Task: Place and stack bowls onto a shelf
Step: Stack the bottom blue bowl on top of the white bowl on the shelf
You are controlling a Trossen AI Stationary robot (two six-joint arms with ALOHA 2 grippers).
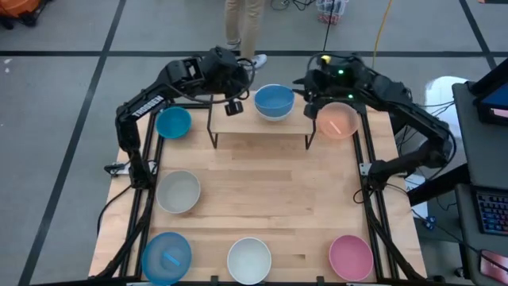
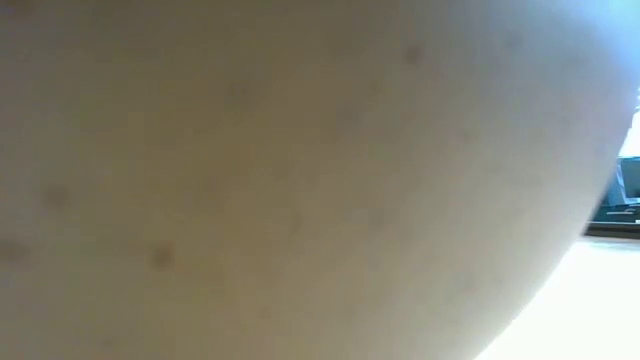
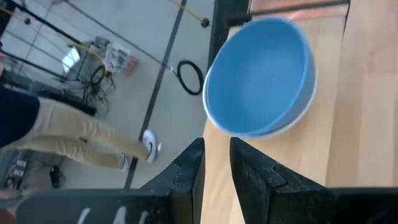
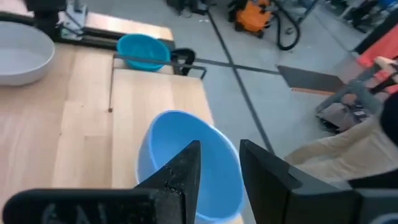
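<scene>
**Both arms up at the shelf, one blue bowl on it so far**

Looking straight down: the shelf (image 1: 262, 127) sits at 12 o'clock on the surface (image 1: 262, 206). There's a blue bowl (image 1: 274, 102) on its plank, a bit right of the middle. From the left wrist camera it looks like there's a paler rim right under it, so it might be nested in another bowl, but I can't say for sure.

The left tool (image 3: 216, 146) is over the shelf's left half, at the bowl's 9 o'clock. Its fingers are only slightly parted and there's nothing between them. The right tool (image 4: 219, 149) is at the bowl's 3 o'clock. Its jaws are apart and it's right at the bowl's edge. It isn't clamping anything, and I can't tell if it touches the bowl.

The other bowls on the surface:
- peach bowl (image 1: 338, 119) at 1 o'clock, just beside the shelf's right end
- light blue bowl (image 1: 173, 122) at 10
- grey-beige bowl (image 1: 178, 191) at 9
- another blue bowl (image 1: 167, 257) at 7
- white bowl (image 1: 249, 260) at 6
- pink bowl (image 1: 351, 257) at 5

The low camera only shows a pale rounded blur. A person (image 1: 242, 24) in tan trousers is standing beyond the far edge.
</scene>
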